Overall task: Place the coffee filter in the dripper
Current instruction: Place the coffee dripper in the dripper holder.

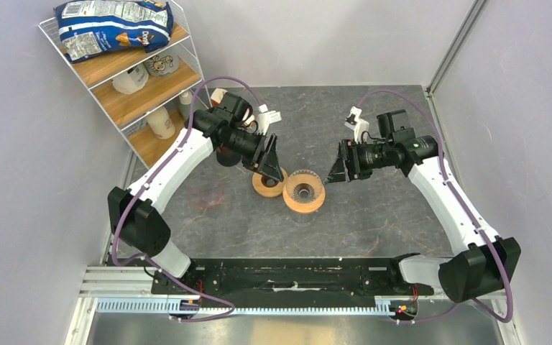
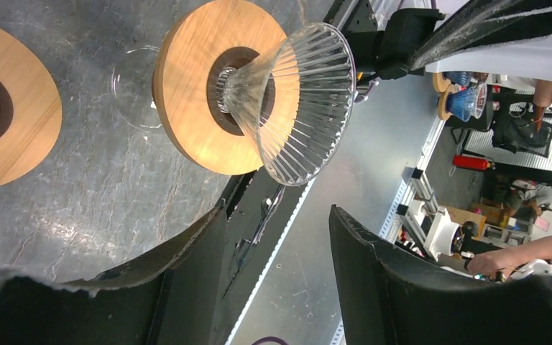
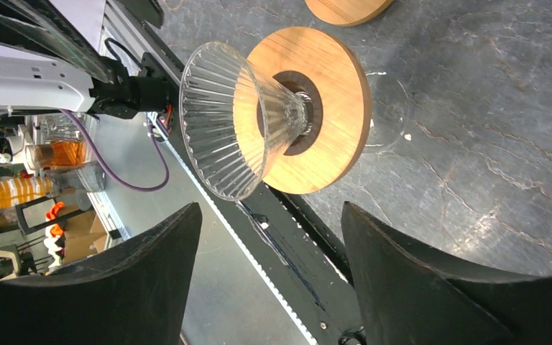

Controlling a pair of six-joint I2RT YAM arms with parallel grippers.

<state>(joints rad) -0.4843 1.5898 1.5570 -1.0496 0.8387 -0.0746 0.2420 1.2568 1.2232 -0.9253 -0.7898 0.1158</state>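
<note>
The dripper (image 1: 303, 190), a ribbed clear glass cone in a round light-wood collar, stands upright mid-table on a clear glass base. The left wrist view shows the dripper (image 2: 302, 93) ahead of the fingers, and the right wrist view shows the dripper (image 3: 223, 115) from the other side. My left gripper (image 1: 269, 164) hovers just left of it, over a bare wooden ring (image 1: 268, 184). It is open and the left gripper (image 2: 277, 212) holds nothing. My right gripper (image 1: 336, 169) hangs just right of the dripper, and the right gripper (image 3: 269, 208) is open and empty too. The coffee filter is out of view.
A wire shelf (image 1: 133, 86) with wooden boards stands at the back left, holding a chip bag (image 1: 111, 25) and white bottles. An orange-and-white item (image 1: 219, 95) peeks from behind the left arm. A black rail (image 1: 295, 277) runs along the near edge. Grey walls close both sides.
</note>
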